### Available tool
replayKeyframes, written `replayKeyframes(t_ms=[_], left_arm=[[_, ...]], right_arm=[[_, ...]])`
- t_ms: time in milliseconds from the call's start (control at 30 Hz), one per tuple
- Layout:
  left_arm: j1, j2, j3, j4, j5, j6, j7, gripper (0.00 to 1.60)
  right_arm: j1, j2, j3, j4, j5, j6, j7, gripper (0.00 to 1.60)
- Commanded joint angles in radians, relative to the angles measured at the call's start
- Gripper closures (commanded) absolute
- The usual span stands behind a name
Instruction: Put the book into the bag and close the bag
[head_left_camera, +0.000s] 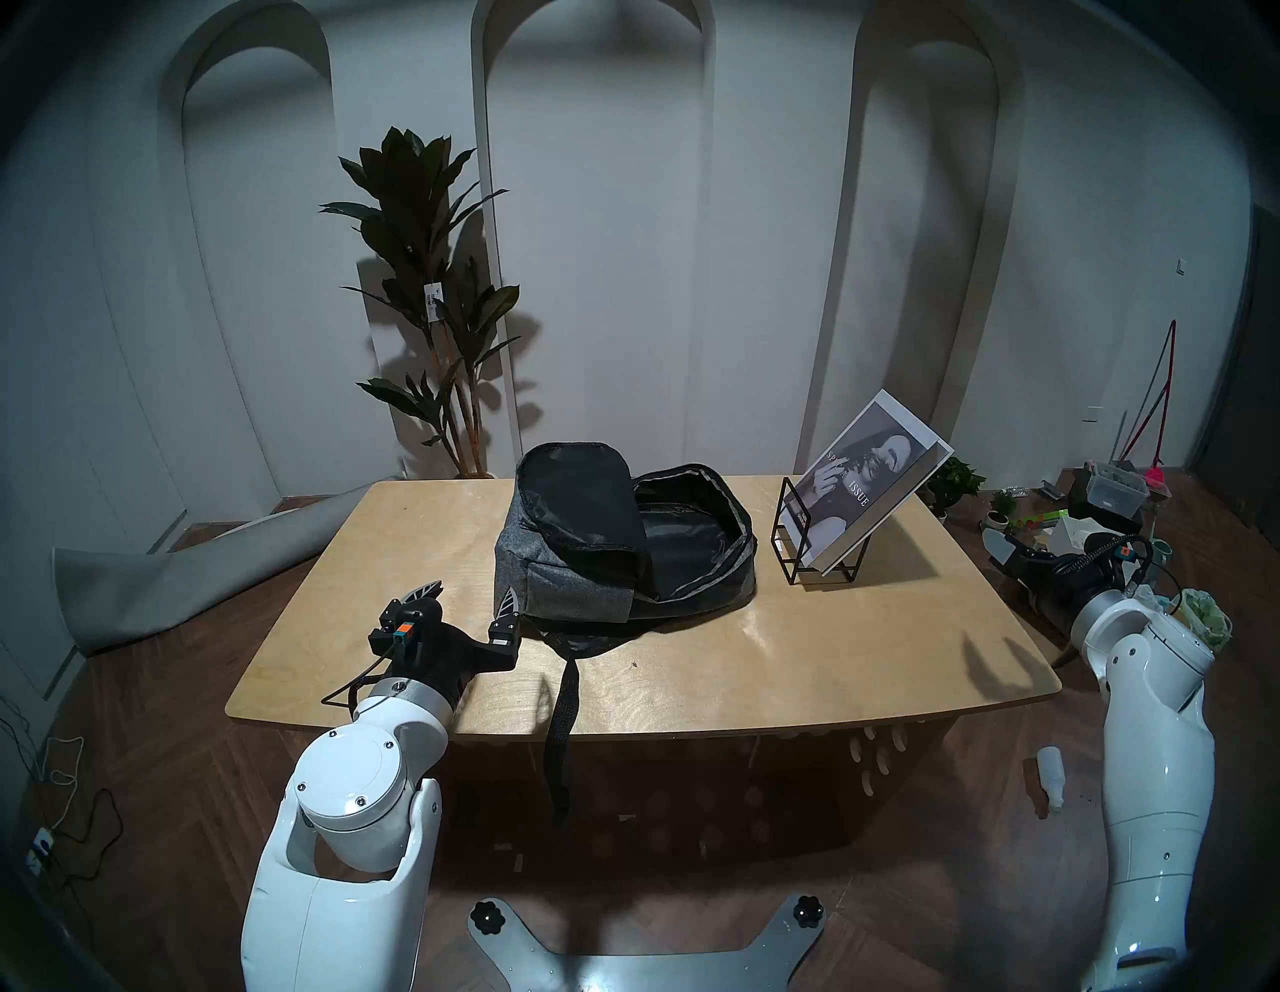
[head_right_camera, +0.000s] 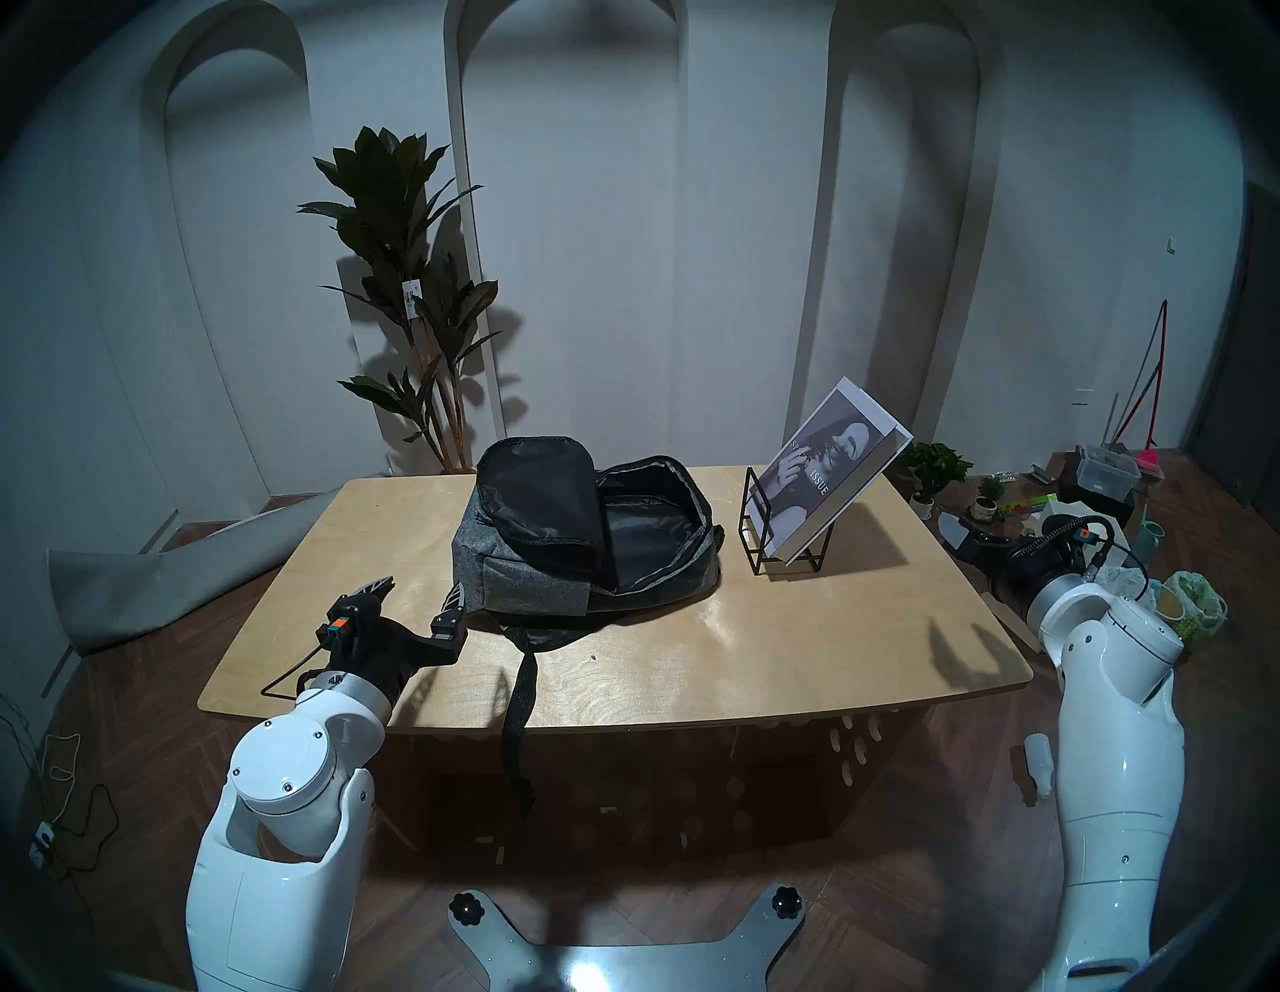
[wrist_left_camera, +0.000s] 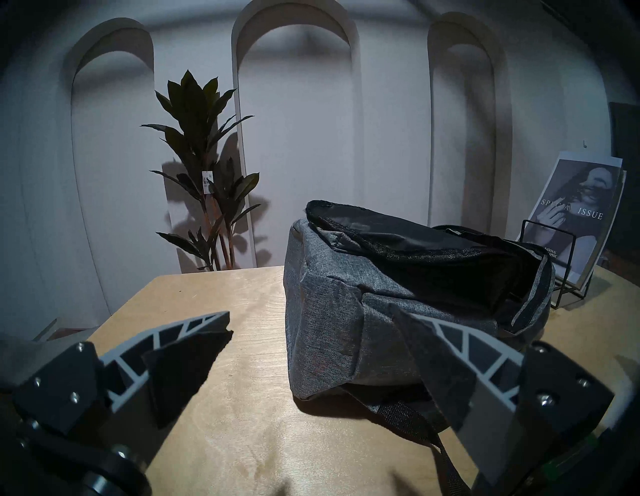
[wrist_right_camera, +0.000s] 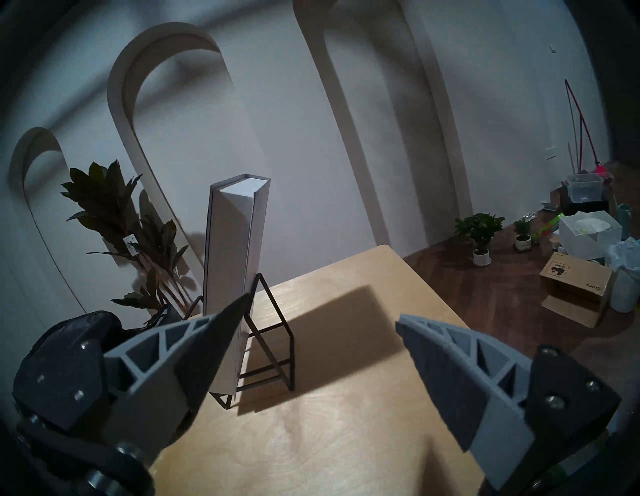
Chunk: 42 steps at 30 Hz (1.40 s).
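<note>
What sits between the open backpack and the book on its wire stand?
Only bare tabletop separates the backpack from the wire stand holding the book, clearest in the head views.

The grey backpack (head_left_camera: 616, 554) lies unzipped on the table, black lining showing; beside it the white-bordered book (head_left_camera: 859, 485) leans tilted in a wire stand.

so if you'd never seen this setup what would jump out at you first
The dark grey fabric backpack lies mid-table with its flap thrown back, black lining exposed. To its right, a large white-bordered book with a black-and-white photo cover leans in a black wire-frame stand. The left gripper hovers open beside the backpack; the right gripper is open, off the table's right end.
</note>
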Motion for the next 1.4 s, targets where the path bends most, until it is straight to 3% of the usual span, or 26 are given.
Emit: replayKeyframes(t_ms=[0,667,1367], left_arm=[[-0.001,-0.01,-0.002,-0.032,0.008,-0.014,0.019,0.0],[0.021,-0.026,0.009,-0.055,0.032,-0.031,0.066,0.0],[0.028,-0.04,0.015,-0.062,0.051,-0.039,0.106,0.0]], right_arm=[[0.116,0.084,-0.045,0.037,0.07,-0.021,0.045,0.0],[0.305,0.119,-0.233,0.19,0.152,-0.129,0.032,0.0],[0.493,0.102,-0.38,0.342,0.117,-0.195,-0.013,0.0]])
